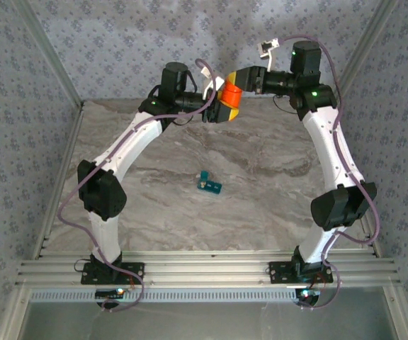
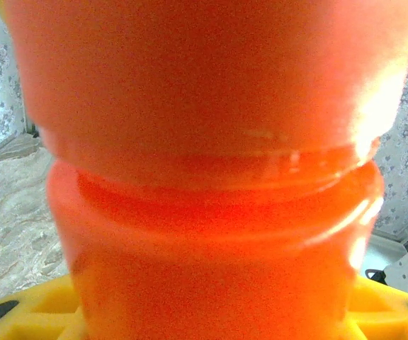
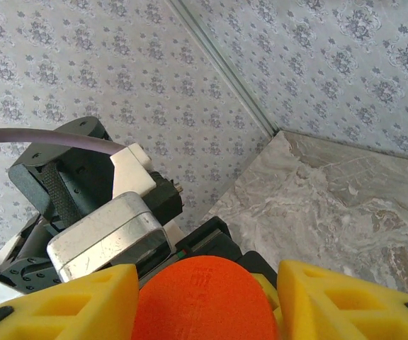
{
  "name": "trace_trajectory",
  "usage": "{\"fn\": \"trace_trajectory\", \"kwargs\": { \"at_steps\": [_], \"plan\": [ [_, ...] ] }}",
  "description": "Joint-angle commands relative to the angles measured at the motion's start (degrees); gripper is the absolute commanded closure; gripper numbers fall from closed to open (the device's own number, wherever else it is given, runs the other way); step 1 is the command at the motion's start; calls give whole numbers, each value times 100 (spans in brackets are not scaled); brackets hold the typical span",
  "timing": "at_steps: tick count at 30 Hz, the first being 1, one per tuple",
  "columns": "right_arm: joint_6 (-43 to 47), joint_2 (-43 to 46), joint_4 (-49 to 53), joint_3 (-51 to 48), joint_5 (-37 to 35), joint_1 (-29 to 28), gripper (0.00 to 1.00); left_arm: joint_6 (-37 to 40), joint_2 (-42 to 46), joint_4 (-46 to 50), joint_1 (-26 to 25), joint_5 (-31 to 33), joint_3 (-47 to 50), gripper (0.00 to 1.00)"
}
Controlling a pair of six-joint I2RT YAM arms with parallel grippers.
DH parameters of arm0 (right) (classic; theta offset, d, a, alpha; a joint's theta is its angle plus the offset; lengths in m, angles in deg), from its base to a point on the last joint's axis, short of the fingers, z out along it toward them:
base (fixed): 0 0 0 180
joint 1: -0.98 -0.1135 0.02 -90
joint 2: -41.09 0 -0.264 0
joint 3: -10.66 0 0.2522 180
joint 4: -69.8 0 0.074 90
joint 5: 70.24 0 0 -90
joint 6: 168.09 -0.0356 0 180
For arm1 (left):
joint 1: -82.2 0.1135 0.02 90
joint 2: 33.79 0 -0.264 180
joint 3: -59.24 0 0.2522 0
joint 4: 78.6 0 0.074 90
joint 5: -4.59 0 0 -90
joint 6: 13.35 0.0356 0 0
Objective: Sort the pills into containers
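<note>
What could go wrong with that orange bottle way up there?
The orange bottle is held high over the table; if the left gripper slips, it could drop. The right gripper sits around the cap; if it comes off here, anything inside might spill far from the teal pill box.

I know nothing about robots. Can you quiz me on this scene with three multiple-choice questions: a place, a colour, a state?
1. Where is the teal pill box? A in a gripper; B on the table; C on a shelf.
2. The gripper fingers are: A yellow; B blue; C green.
3. The orange bottle is: A lying flat; B held aloft; C crushed.
1 B: it sits on the marble between the arms. 2 A: yellow shows beside the cap. 3 B: it hangs between left gripper and right gripper.
</note>
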Motion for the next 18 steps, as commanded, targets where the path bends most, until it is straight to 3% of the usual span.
{"fn": "trace_trajectory", "kwargs": {
  "at_steps": [1, 4, 18],
  "plan": [
    [66, 111, 129, -121, -41, -23, 35, 44, -9, -161, -48, -213, -289, 100],
    [-36, 152, 60, -133, -109, 48, 24, 81, -27, -72, -45, -213, -323, 100],
    [-198, 443, -208, -152, -39, 191, 18, 92, -121, -10, -48, -240, -441, 100]
  ]
}}
